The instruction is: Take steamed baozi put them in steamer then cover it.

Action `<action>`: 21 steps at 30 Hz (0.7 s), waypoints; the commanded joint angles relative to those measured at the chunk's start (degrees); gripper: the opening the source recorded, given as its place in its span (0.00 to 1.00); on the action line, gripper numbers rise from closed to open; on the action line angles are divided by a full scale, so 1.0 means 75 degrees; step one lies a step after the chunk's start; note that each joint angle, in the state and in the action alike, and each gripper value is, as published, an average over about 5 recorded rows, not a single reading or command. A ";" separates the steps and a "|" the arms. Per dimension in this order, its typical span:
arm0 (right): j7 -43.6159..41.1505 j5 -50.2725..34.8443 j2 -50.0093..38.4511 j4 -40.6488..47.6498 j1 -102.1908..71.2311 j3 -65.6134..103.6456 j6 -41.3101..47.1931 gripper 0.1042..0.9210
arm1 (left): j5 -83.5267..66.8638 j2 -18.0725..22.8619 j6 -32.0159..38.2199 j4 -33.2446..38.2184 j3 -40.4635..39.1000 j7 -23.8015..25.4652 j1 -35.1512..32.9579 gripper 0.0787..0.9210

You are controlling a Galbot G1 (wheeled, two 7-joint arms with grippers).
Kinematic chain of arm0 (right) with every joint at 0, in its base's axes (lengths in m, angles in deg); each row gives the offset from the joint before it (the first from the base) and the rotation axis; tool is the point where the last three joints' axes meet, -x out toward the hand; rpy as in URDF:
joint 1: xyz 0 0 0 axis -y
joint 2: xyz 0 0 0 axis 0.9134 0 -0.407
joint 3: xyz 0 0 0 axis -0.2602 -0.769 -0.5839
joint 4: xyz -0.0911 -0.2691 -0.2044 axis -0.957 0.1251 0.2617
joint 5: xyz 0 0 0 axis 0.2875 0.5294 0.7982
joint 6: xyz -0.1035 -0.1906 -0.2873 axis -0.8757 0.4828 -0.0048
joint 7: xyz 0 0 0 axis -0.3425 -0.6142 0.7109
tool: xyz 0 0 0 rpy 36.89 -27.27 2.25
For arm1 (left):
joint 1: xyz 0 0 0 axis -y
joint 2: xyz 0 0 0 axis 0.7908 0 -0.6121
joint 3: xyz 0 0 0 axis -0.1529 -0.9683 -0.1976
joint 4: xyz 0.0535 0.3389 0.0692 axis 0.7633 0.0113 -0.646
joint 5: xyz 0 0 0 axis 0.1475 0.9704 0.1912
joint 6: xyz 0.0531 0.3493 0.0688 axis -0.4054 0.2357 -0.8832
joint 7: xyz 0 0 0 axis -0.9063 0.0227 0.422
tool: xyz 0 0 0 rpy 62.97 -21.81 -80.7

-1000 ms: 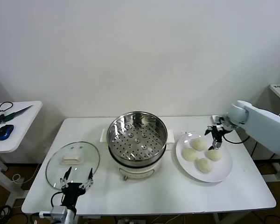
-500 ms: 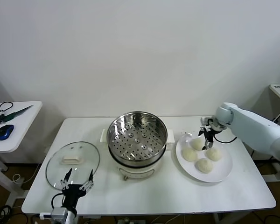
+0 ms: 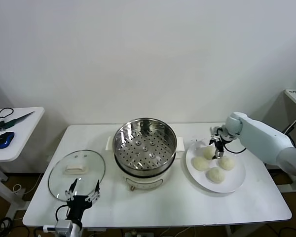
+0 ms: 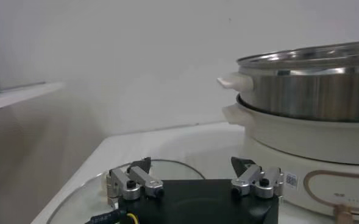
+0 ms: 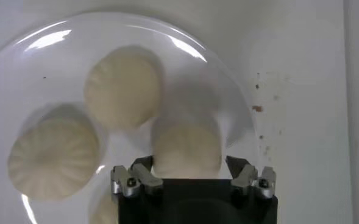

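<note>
- Right gripper (image 3: 216, 148): moved in along plate (image 3: 237, 183); jaws straddle rear bun (image 5: 186, 146), closing, grip not yet certain
- Left gripper (image 3: 82, 192): parked, released
- Your risk: soft bun squashes or slips

Even bright light; glare on plate (image 5: 185, 45); soft shadows

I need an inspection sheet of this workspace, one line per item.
Surface: white table.
Job's things: four baozi on white plate; nearest steamer is baozi; steamer empty; glass cover lies flat on table.
Clutter: nothing seen.
Grippers: right gripper straddles rear baozi, not lifted; left gripper open, idle beside cover.
Cables: black cable at right wrist.
Surroundings: side table with tools; white wall.
</note>
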 commanded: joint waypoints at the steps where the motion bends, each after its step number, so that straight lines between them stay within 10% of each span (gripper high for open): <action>1: 0.0066 0.0096 0.0093 0.0139 -0.0090 0.0166 -0.0028 0.75 | -0.0001 0.0009 -0.0010 0.0017 0.0010 -0.0008 -0.0001 0.88; 21: -0.0464 -0.2875 0.0778 -0.3868 0.6678 -0.4947 -0.2555 0.74 | 0.0048 -0.0031 -0.0046 0.0273 -0.0118 -0.0010 -0.0047 0.88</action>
